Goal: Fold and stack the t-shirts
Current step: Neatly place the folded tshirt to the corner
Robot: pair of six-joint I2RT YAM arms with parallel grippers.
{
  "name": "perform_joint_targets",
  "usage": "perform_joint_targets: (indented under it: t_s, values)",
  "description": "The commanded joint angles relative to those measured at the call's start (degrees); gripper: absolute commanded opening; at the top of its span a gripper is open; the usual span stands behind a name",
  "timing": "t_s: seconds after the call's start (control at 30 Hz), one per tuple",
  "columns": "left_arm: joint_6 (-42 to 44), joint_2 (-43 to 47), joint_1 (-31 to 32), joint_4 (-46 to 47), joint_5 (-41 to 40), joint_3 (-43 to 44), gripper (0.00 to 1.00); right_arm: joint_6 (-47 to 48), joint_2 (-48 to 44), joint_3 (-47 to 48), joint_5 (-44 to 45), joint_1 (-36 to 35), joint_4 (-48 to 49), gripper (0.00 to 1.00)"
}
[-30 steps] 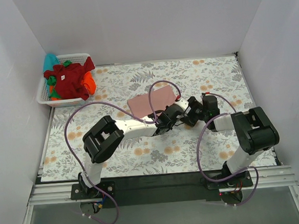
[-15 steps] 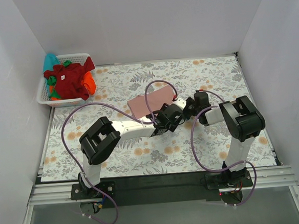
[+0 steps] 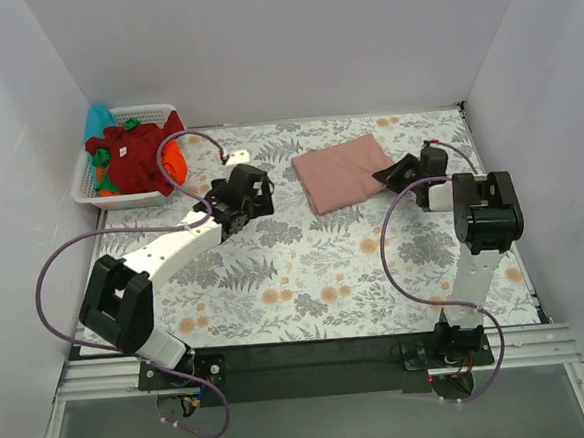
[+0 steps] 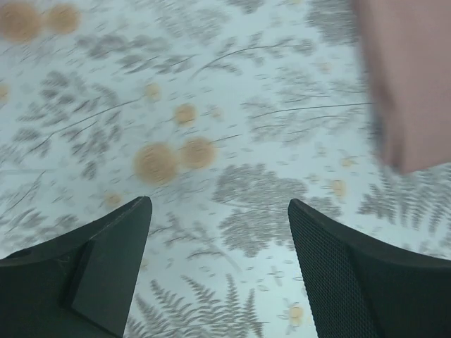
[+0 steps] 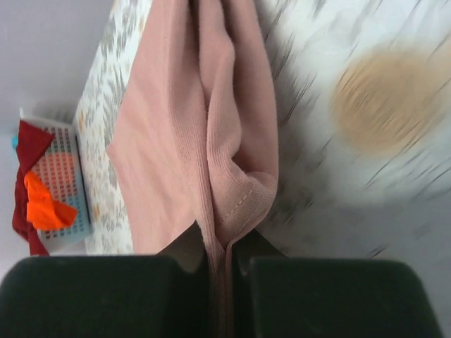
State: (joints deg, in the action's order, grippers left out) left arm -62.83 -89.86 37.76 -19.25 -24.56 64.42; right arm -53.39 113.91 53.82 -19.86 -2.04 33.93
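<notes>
A folded dusty-pink t-shirt [image 3: 345,171] lies on the floral cloth at the back right. My right gripper [image 3: 390,176] is at its right edge. In the right wrist view that gripper [image 5: 224,282] is shut on a ribbed fold of the pink t-shirt [image 5: 184,134]. My left gripper [image 3: 253,194] hovers left of centre, apart from the shirt. Its fingers [image 4: 331,267] stand wide open over bare cloth, and the left gripper [image 4: 218,205] holds nothing. The pink t-shirt's edge [image 4: 412,77] shows at the upper right of that view. Dark red [image 3: 132,155], orange [image 3: 174,161] and teal [image 3: 97,122] t-shirts are heaped in the basket.
The white slatted basket [image 3: 125,200] stands at the back left corner, also seen as the basket [image 5: 67,176] far off in the right wrist view. White walls close in the floral table cloth [image 3: 305,268] on three sides. Purple cables loop off both arms.
The pink t-shirt went from the table's middle to the back right, pulled by the right gripper, which shut on it. The left gripper let go, opened and swung left.
</notes>
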Motion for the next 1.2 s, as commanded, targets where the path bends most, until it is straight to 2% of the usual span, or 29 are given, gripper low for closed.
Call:
perform_joint_targets:
  t_s: [0.0, 0.07, 0.2, 0.6, 0.63, 0.73, 0.77, 0.83, 0.87, 0.97, 1.03, 1.07, 1.17]
  values:
    - [-7.57, 4.95, -3.47, -7.39, -1.81, -6.14, 0.78, 7.67, 2.71, 8.11, -2.81, 6.6, 1.49, 0.01]
    - [-7.84, 8.9, -5.06, -5.12, -2.33, -11.56, 0.78, 8.73, 6.58, 12.08, -4.74, 10.11, 0.44, 0.01]
    - [-8.01, 12.52, -6.2, -2.03, -5.06, -16.51, 0.78, 10.58, 13.17, 21.92, -7.3, 14.6, -2.81, 0.01]
    - [-7.66, 10.76, -6.29, -0.53, -5.77, -16.44, 0.78, 12.16, 20.39, 32.83, -2.29, 22.08, -4.84, 0.02]
    - [-7.66, 10.5, -6.38, -0.53, -5.42, -16.26, 0.78, 11.99, 20.74, 33.1, -2.12, 22.26, -5.1, 0.05]
    - [-7.57, 10.32, -6.29, -0.27, -4.63, -16.35, 0.78, 11.73, 19.17, 31.53, -0.89, 22.35, -5.19, 0.22]
    - [-7.49, 10.41, -6.29, -0.18, -4.45, -16.26, 0.78, 11.64, 18.2, 30.3, 0.86, 22.26, -5.11, 0.32]
    - [-7.48, 10.85, -6.29, -0.09, -4.27, -16.26, 0.78, 11.81, 14.43, 25.56, 3.15, 22.0, -5.02, 0.41]
    - [-7.48, 11.03, -6.29, 0.0, -4.18, -16.35, 0.78, 11.9, 13.02, 23.98, 5.51, 21.91, -5.02, 0.5]
    - [-7.4, 11.99, -6.29, 0.26, -3.83, -16.44, 0.78, 12.51, 8.19, 18.18, 8.77, 21.38, -5.1, 0.59]
    - [-7.4, 12.52, -6.38, 0.44, -3.66, -16.7, 0.78, 12.87, 4.49, 14.4, 9.75, 21.2, -5.28, 0.62]
    - [-7.31, 12.96, -6.29, 0.7, -3.13, -16.7, 0.78, 13.13, 3.26, 13.34, 10.27, 21.12, -5.72, 0.69]
    - [-6.52, 13.4, -6.29, 1.31, -1.82, -16.87, 0.78, 15.23, -1.31, 10.61, 11.41, 20.42, -9.75, 0.71]
